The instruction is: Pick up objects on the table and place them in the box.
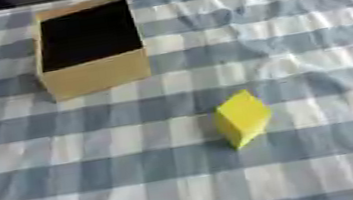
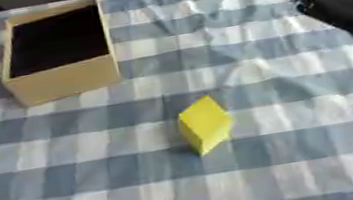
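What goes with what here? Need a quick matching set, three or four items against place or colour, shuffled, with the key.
Column 1
1. box
2. yellow block
3. tablecloth
4. right arm

Column 2
A. blue and white checks
B. far left of the table, open, dark inside
C. black and silver, along the right edge of the right eye view
D. near the middle of the table, in front of the box and to its right

Pairs: 1-B, 2-D, 3-A, 4-C
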Available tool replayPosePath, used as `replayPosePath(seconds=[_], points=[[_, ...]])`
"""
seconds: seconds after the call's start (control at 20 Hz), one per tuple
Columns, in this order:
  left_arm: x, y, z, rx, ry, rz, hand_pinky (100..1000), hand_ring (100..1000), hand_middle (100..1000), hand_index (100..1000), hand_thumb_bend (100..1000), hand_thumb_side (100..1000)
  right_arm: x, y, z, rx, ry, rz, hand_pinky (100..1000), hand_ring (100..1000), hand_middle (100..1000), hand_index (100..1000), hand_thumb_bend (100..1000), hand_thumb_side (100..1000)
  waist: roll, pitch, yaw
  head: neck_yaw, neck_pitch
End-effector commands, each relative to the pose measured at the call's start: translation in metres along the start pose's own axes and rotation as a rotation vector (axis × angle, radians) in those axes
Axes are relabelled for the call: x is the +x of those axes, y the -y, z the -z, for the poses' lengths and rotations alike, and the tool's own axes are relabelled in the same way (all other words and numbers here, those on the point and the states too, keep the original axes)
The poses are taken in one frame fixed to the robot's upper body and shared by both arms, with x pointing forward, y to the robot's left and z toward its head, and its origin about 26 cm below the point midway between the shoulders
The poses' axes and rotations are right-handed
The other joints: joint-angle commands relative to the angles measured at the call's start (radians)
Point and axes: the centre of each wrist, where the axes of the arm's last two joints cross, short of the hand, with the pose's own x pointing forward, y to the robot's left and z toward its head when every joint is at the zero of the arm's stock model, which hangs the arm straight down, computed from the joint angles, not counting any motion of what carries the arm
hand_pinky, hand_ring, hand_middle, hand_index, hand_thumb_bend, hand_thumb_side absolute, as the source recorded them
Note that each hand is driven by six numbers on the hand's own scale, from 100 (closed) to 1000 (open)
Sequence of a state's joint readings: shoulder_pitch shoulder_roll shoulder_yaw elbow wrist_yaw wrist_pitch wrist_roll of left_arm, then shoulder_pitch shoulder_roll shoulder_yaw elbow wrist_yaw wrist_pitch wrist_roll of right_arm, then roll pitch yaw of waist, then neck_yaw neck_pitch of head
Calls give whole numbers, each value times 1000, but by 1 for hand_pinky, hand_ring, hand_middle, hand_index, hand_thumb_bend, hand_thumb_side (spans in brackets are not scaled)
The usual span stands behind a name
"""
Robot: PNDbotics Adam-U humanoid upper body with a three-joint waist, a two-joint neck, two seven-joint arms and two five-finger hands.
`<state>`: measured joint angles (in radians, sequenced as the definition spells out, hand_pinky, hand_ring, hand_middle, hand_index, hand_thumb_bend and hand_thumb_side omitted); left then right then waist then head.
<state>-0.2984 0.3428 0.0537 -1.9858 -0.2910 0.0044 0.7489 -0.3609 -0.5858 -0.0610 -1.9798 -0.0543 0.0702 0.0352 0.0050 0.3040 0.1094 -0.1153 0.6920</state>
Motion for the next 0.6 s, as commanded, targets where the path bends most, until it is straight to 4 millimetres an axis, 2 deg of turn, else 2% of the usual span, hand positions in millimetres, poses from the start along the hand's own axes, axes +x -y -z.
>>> replayPosePath(seconds=[0.05, 0.3, 0.6], points=[[4, -3, 5, 2, 24, -2, 961, 694, 518, 718, 100, 263, 10, 7, 3, 6, 34, -39, 894, 881, 687, 887, 100, 508, 1, -21, -2, -1, -2], [4, -3, 5, 0, 24, -1, 961, 694, 518, 718, 100, 263, 14, 9, 7, 29, 43, -82, 896, 887, 700, 885, 100, 486, 0, -21, -2, 0, -2], [3, -4, 4, -10, 25, 7, 961, 694, 518, 718, 100, 263, 29, 18, 19, 182, 66, -270, 898, 898, 726, 875, 100, 434, -7, -28, -4, 2, 4]])
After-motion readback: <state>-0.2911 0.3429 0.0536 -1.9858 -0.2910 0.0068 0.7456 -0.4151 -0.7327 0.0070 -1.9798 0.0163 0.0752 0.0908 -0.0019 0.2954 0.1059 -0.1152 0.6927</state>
